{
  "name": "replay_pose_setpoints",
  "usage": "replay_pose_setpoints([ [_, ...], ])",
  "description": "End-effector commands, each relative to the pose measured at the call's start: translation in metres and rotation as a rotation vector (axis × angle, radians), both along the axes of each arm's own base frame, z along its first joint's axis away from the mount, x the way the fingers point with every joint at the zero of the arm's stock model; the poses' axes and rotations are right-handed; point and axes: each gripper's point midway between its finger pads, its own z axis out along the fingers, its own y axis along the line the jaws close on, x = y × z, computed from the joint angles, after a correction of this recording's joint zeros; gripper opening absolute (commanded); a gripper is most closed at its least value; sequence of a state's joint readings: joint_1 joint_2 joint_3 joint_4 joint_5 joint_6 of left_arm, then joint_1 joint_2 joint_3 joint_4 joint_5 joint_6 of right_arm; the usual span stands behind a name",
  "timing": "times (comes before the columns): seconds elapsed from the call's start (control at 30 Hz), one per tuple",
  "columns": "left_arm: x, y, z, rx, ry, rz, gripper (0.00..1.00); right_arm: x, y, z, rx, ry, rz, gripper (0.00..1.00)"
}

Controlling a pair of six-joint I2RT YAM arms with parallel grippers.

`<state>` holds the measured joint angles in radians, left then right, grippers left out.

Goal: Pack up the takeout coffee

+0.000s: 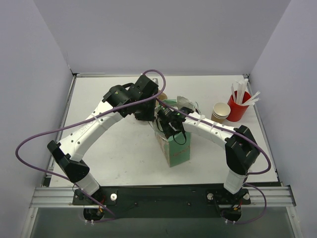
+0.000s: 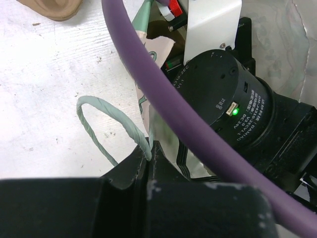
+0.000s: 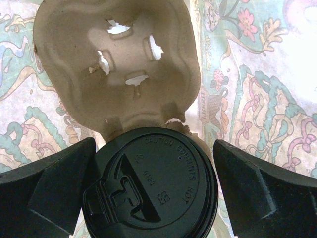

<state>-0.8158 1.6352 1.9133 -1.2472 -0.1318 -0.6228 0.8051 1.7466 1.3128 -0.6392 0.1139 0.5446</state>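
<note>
Seen from straight above in the right wrist view, the takeout coffee [image 3: 153,186] shows only its black lid, which hides the cup's wall. It sits in one pocket of the moulded pulp carrier [image 3: 74,59] inside the green patterned paper bag [image 1: 174,151]. My right gripper [image 3: 154,148] is open, with one finger on each side of the lid. There is a gap on the right and the left finger lies against the lid's edge. My left gripper [image 2: 148,151] is shut on the bag's pale green twisted handle [image 2: 116,116] and sits at the bag's left side [image 1: 144,113].
A stack of brown paper cups [image 1: 220,111] and a red cup of white sticks [image 1: 237,105] stand at the back right. The carrier's second pocket [image 3: 124,54] holds nothing. A tan moulded piece [image 2: 52,7] lies on the table beyond the bag. Purple cables loop over both arms.
</note>
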Motion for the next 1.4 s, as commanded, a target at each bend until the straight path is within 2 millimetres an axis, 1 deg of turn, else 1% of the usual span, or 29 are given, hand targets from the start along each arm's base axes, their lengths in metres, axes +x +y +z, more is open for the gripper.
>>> replay_pose_setpoints([
  [0.0, 0.003, 0.001, 0.017, -0.011, -0.051, -0.004, 0.0, 0.003, -0.004, 0.021, 0.008, -0.016, -0.005, 1.0],
  [0.47, 0.005, 0.001, 0.018, -0.018, -0.058, 0.011, 0.0, 0.002, -0.004, 0.032, 0.009, -0.019, 0.005, 1.0],
  [0.7, 0.006, 0.001, 0.016, -0.021, -0.058, 0.013, 0.0, 0.005, -0.003, 0.04, 0.02, -0.037, 0.007, 1.0],
  [0.9, 0.006, 0.001, 0.019, -0.026, -0.066, 0.019, 0.0, 0.007, -0.012, 0.039, -0.004, -0.042, -0.024, 1.0],
  [1.0, 0.006, 0.002, 0.017, -0.024, -0.064, 0.021, 0.0, 0.009, -0.012, 0.039, -0.002, -0.043, -0.029, 1.0],
  [1.1, 0.004, 0.003, 0.017, -0.029, -0.064, 0.023, 0.0, 0.01, -0.01, 0.039, 0.005, -0.033, -0.03, 1.0],
  [1.27, 0.006, -0.002, 0.02, -0.057, -0.076, 0.022, 0.0, 0.013, -0.005, 0.049, 0.014, -0.052, -0.023, 1.0],
  [1.37, 0.007, -0.006, 0.023, -0.077, -0.087, 0.026, 0.0, 0.011, -0.001, 0.05, 0.009, -0.052, -0.017, 1.0],
])
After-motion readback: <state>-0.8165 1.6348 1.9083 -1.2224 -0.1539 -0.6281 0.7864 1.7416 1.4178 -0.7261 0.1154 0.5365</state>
